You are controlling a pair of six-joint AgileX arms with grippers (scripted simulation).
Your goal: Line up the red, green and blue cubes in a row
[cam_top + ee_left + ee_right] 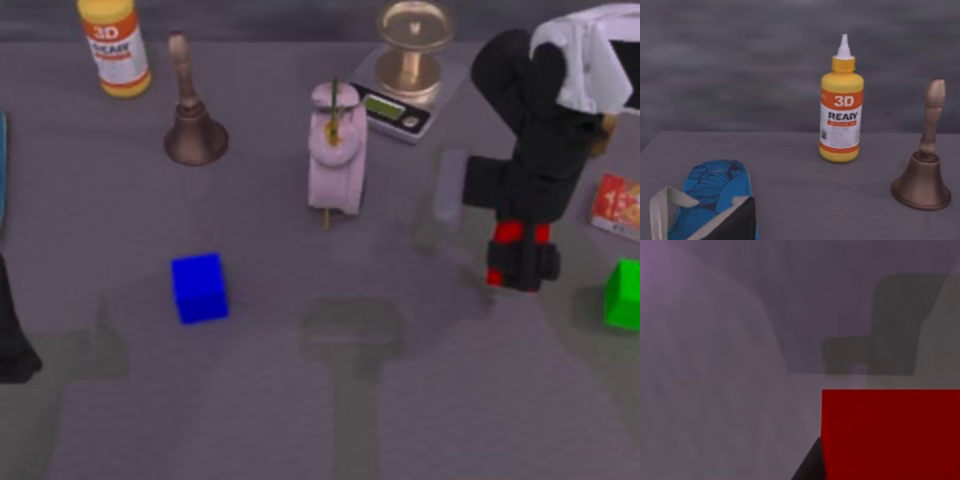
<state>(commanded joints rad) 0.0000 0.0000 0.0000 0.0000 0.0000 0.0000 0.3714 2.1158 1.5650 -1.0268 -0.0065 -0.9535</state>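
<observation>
Although mostly hidden by the right gripper (520, 255), whose fingers are closed on it, the red cube (510, 233) is seen right of centre. The green cube (625, 293) is cut off at the right edge; the blue cube (199, 287) lies left. The left arm (12, 340) is barely seen, its fingers out of view.

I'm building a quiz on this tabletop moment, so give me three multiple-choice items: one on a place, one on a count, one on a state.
1. Where does the blue cube sit in the top view?
A) left of centre
B) at the right edge
C) on the scale

2. How many of the three task cubes rest free on the table?
A) none
B) two
C) three

3. What is the right gripper doing?
A) hanging open
B) shut on the red cube
C) gripping the bell

Answers: 1 A, it lies below the bell. 2 B, the blue one and the green cube stand alone. 3 B, red shows between its fingers.
</observation>
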